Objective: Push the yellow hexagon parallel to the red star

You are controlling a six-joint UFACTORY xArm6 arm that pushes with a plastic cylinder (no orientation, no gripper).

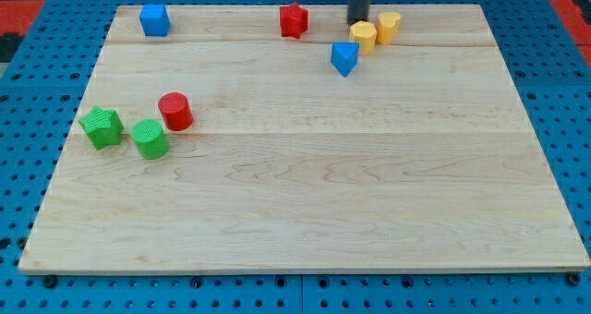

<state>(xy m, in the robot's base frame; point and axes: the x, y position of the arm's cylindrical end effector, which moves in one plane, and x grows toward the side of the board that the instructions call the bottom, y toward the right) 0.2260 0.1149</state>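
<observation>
The yellow hexagon sits near the view's top, right of centre. A second yellow block, shape unclear, touches its upper right side. The red star lies to the hexagon's left, a little higher on the board. My tip is the lower end of the dark rod; it stands just above the hexagon's top-left edge, touching or nearly touching it. A blue block, triangle-like, lies just below and left of the hexagon.
A blue cube is at the board's top left. A red cylinder, a green star-like block and a green cylinder cluster at the view's left. The wooden board lies on a blue pegboard surface.
</observation>
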